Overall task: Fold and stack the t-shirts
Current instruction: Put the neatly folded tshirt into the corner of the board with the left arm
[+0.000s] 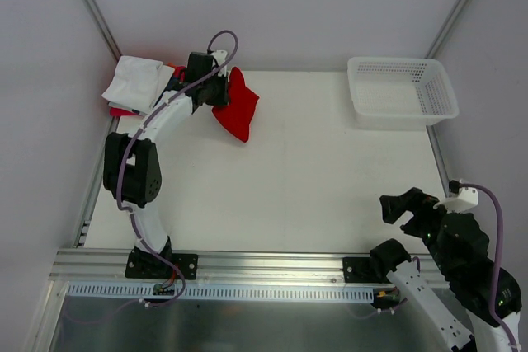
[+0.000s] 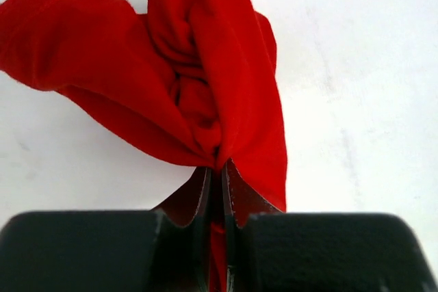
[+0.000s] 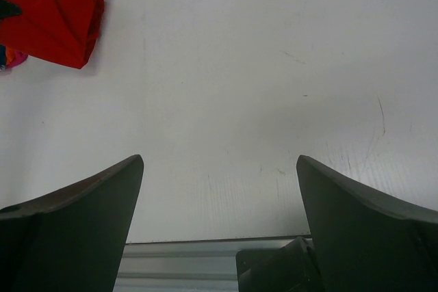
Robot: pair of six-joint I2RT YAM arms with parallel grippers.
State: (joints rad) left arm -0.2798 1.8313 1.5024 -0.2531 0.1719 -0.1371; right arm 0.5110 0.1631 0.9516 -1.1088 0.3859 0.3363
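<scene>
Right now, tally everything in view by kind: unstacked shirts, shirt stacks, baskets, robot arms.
Red t-shirt, held in left pincer: 1
Stack of folded shirts: 1
White mesh basket: 1
Robot arms: 2
Total: 5

The red t-shirt [image 1: 237, 107], at the table's far-left area: soft matt cloth, heavily creased. The white shirt [image 1: 136, 82] beside it: matt cloth in smooth folds. The table [image 1: 313, 171]: white, matt, smooth, faintly scuffed. The basket [image 1: 402, 92], at the table's far-right corner: white plastic mesh. The rail [image 1: 264, 263], along the table's near edge: bare grooved metal.
</scene>
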